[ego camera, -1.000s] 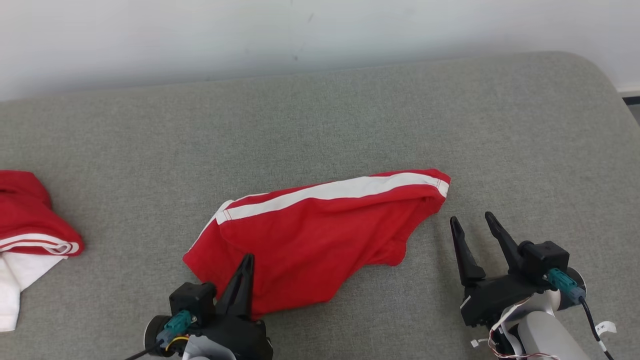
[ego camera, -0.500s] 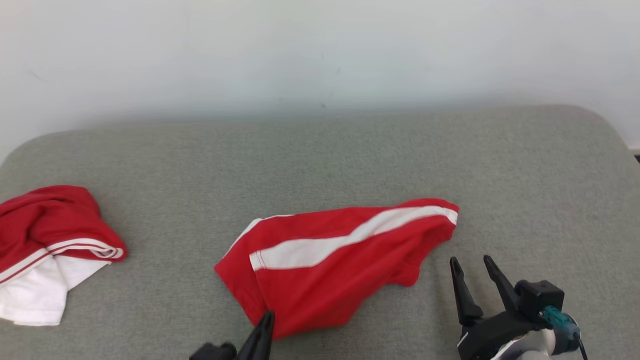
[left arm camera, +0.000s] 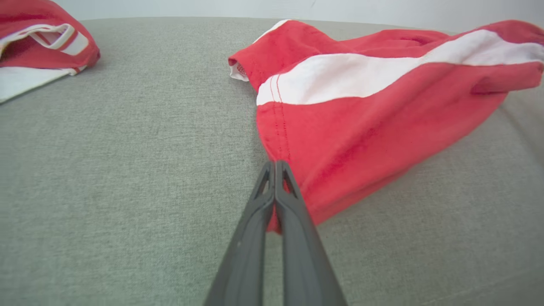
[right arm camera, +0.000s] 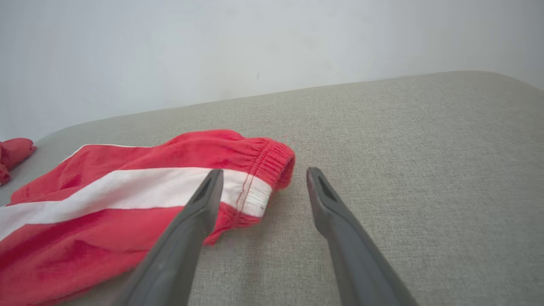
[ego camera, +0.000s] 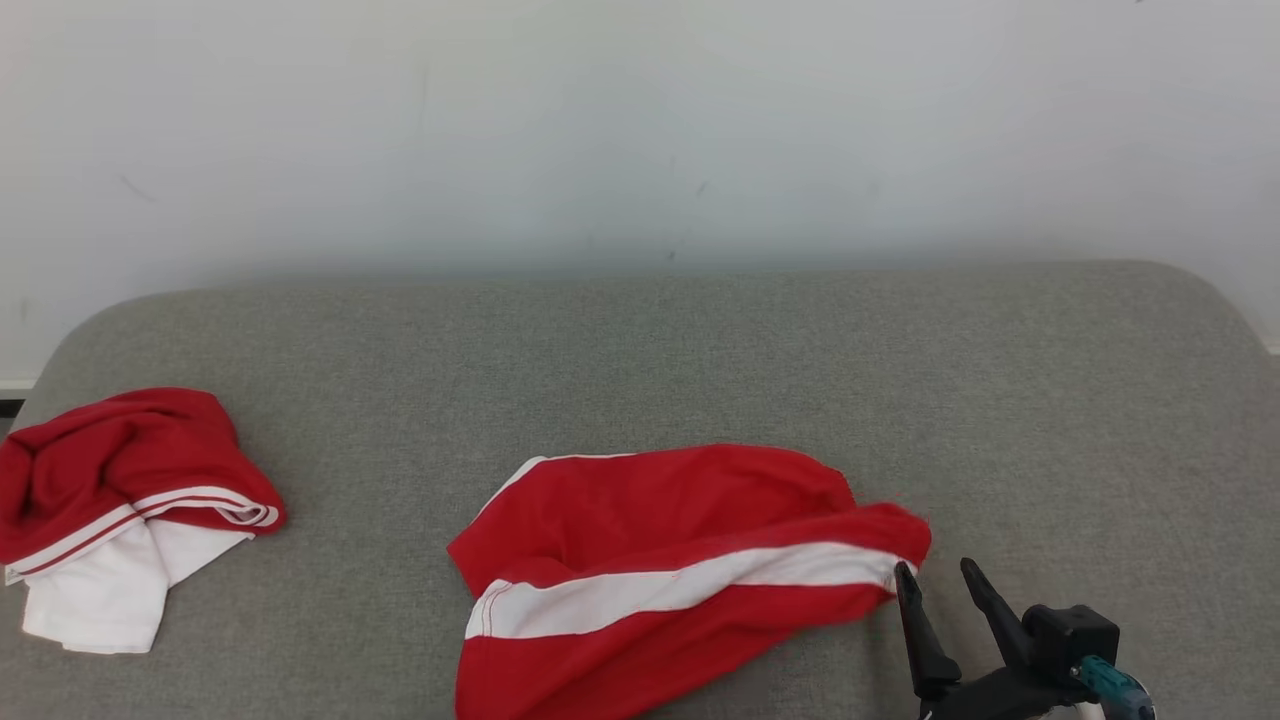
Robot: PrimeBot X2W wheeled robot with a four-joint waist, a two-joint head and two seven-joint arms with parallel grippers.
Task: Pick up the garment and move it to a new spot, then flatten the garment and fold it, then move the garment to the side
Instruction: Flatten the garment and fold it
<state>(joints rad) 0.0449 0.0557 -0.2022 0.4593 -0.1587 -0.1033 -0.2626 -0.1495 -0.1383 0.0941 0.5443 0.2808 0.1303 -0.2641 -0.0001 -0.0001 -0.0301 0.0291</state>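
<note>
You look to be spreading the garment (ego camera: 660,570), which lies rumpled at the near middle of the grey cushion (ego camera: 700,350), so open the left gripper to let go of the hem corner. Your left gripper (left arm camera: 275,170) is clamped tight on the red hem corner. The right one stands wide apart and empty, one finger just beside the waistband near the cushion's front edge.
</note>
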